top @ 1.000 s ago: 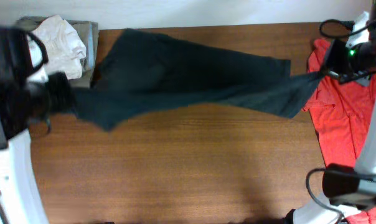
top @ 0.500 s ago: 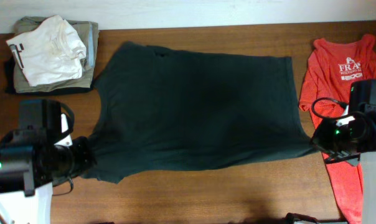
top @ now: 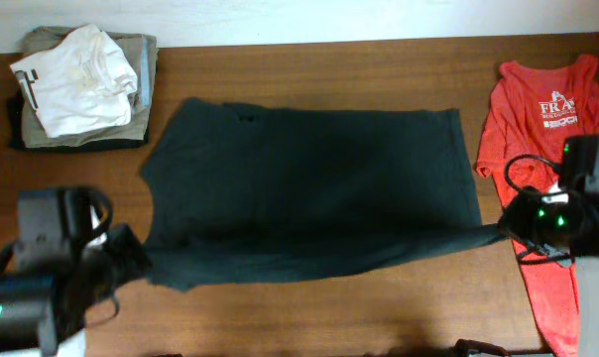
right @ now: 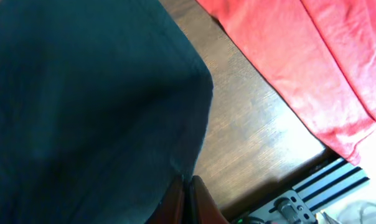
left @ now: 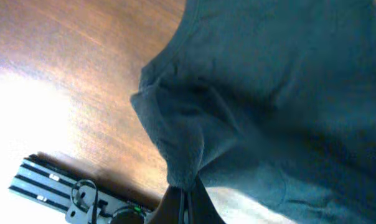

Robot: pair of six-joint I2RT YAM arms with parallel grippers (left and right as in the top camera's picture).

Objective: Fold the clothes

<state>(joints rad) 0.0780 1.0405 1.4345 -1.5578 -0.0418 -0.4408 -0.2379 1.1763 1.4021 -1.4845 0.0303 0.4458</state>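
Observation:
The dark greenish sleeveless top (top: 309,188) lies spread across the middle of the table, plain side up, no letters showing. My left gripper (top: 139,260) is shut on its near left corner, pinching a bunched fold (left: 182,177). My right gripper (top: 506,230) is shut on its near right corner (right: 187,177). The near edge is stretched between the two grippers and held high off the wood. The top fills most of the left wrist view (left: 281,87) and of the right wrist view (right: 88,93).
A folded white garment (top: 76,79) on khaki and dark ones (top: 141,59) sits at the far left corner. A red printed shirt (top: 542,109) lies along the right edge, under my right arm, and shows in the right wrist view (right: 300,56). Bare wood (top: 309,312) runs along the front.
Both grippers have drawn the top's near edge toward the front of the table; the top went from a hanging, twisted band to being spread out.

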